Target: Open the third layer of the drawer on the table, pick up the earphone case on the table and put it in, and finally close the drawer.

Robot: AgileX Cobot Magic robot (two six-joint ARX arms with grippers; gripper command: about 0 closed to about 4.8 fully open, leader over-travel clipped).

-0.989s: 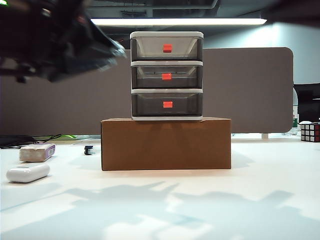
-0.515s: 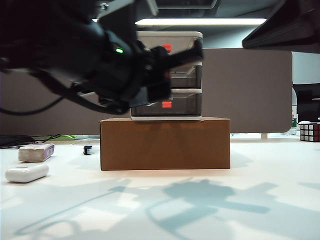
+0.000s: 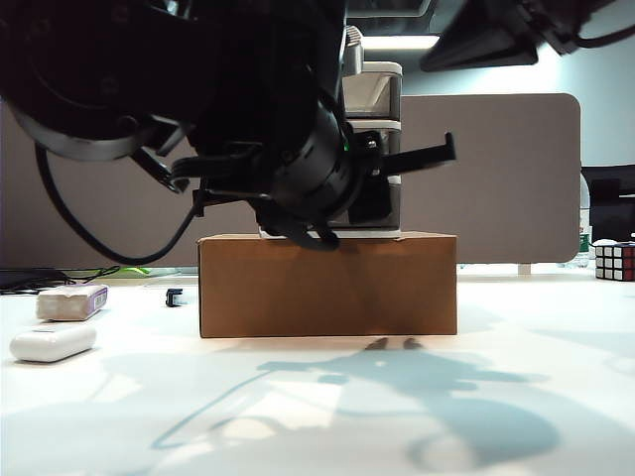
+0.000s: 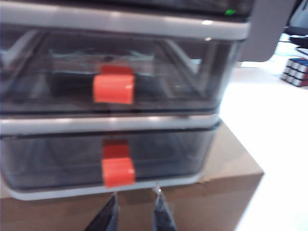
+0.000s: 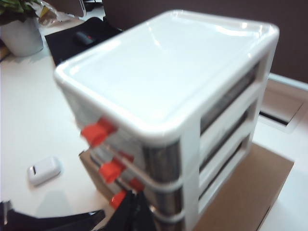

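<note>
Black left arm [image 3: 198, 109] with a looping black cable; slim dark tool [image 4: 136, 216] fingers.

Drawer [image 5: 168, 77]: white frame, smoky translucent grey tiers, each with a red-orange handle; third layer [image 4: 106, 159] same grey, handle [image 4: 118, 172] red-orange. Cardboard box [image 3: 327, 285] beneath: plain brown. Worktop [image 3: 317, 397]: white, with grey-blue shadows. Earphone case [image 3: 54, 342], near left: plain white. Block [image 3: 72, 301] behind it: greyish-white with a purple end. Cube [image 3: 615, 262], far right: black grid with white, red and blue squares. Left claw [image 4: 134, 214] and right claw [image 5: 130, 211]: black. Rear partition [image 3: 496, 178]: dull grey-brown.
</note>
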